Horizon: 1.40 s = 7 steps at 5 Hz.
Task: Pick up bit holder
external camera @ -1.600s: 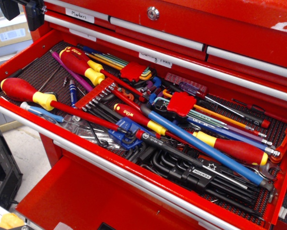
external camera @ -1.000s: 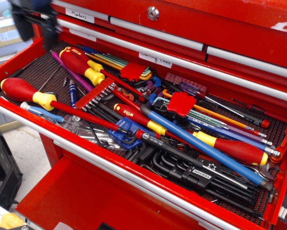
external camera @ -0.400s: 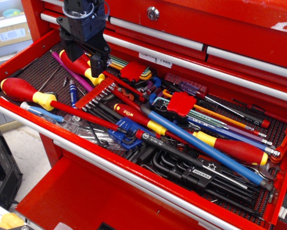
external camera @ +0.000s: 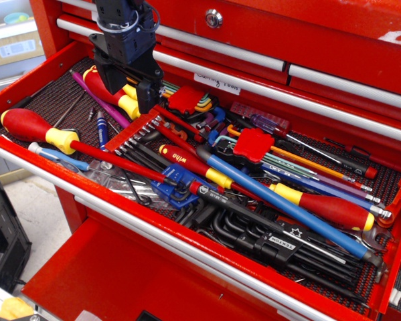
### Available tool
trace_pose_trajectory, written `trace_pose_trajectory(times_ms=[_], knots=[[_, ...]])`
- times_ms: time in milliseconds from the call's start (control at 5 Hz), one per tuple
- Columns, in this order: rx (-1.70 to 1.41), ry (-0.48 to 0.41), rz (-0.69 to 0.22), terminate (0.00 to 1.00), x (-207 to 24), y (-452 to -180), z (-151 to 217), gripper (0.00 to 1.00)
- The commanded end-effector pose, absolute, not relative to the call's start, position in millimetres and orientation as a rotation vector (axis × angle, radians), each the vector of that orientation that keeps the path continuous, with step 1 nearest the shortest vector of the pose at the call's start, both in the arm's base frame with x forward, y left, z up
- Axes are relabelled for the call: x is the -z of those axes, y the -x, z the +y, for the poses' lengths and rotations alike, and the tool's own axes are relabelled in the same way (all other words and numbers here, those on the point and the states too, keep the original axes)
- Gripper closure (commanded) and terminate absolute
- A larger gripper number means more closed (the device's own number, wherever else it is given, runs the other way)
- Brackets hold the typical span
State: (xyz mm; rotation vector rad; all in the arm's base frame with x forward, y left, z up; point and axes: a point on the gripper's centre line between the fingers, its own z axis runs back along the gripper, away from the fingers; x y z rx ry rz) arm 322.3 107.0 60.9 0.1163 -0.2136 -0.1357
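Along the near side runs the red front lip of the open tool drawer (external camera: 187, 249). Just behind it, toward the lower right, lies a black rack of hex keys (external camera: 280, 246), and at the left a red-and-yellow screwdriver (external camera: 49, 136) points its shaft toward the middle.

Further in, left of centre, sits the bit holder (external camera: 134, 133) — a flat bright-red strip lying on a diagonal, its row of short dark bits along the lower right edge, with screwdriver shafts crossing close by. A squarish red block (external camera: 254, 144) with long keys lies well to its right and is not the target.

At the upper left the gripper (external camera: 129, 90) hangs just above the strip's far end, its two dark fingers (external camera: 146, 93) spread wide with nothing between them.

The step in hand looks like the final lining-up before descent. It would go best with the fingers turned to straddle the strip's narrow width — coming straight down and closing only on the red plastic, clear of the neighbouring shafts.
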Motion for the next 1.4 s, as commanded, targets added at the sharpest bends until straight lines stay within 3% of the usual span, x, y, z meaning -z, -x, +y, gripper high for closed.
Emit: trace_pose_trajectory(times_ms=[0, 800, 1000, 1200], knots=[[0.163, -0.137, -0.279, 0.0, -47, -326, 115, 0.0], [0.168, -0.053, -0.316, 0.0, -11, -324, 119, 0.0], [0.142, -0.038, -0.314, 0.0, -7, -324, 119, 1.0], [0.137, -0.044, -0.304, 0.0, -11, -324, 118, 1.0]])
